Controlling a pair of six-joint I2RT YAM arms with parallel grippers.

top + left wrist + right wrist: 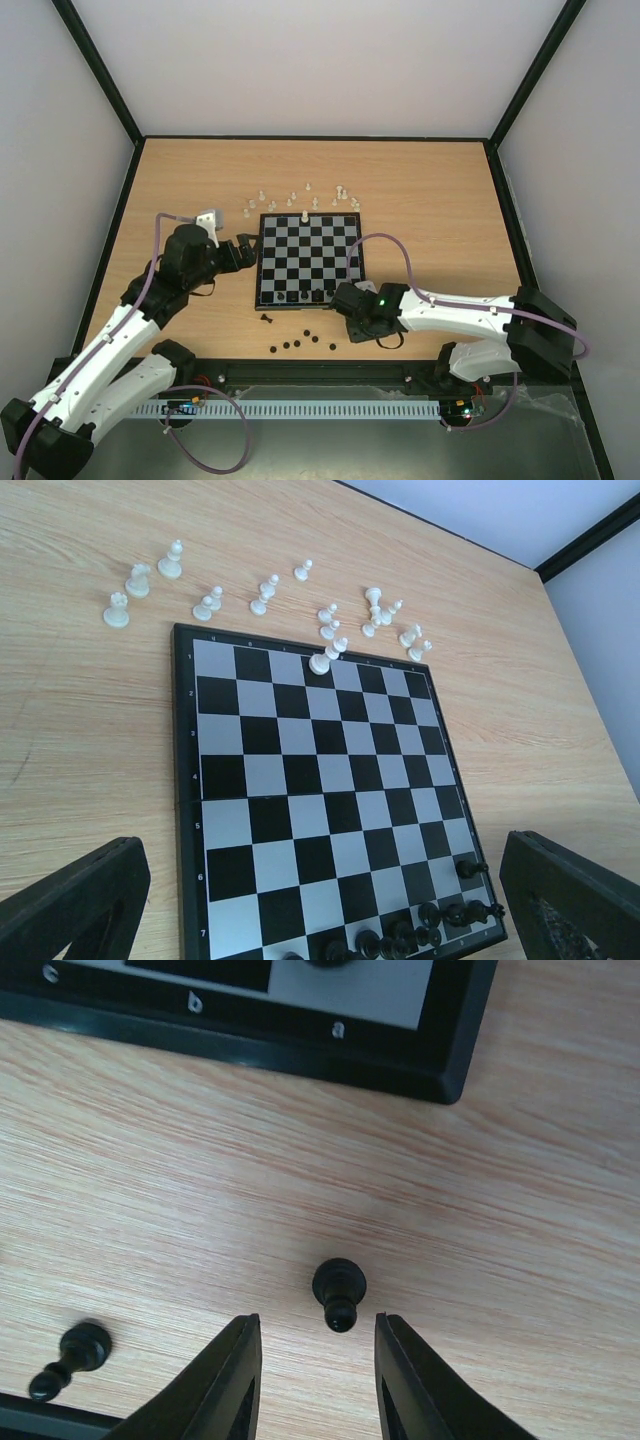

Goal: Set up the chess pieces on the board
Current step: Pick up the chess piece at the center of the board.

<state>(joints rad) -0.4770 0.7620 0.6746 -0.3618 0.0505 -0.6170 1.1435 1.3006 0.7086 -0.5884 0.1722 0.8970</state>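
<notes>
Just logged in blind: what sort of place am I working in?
Probably a lab robot cell, not a home: plain white walls in a black frame, a wooden table, a cable duct at its near edge.

Board [310, 262] centred on table [430, 200] | far loose pieces [300, 198] on table just behind far edge | far-rank piece [305, 216] on board | near-rank pieces [305, 296] on board | near loose pieces [297, 343] on table before near edge | left gripper [245, 252] left of board | standing piece [338, 1295] just ahead of right gripper [317, 1325], near board corner
</notes>
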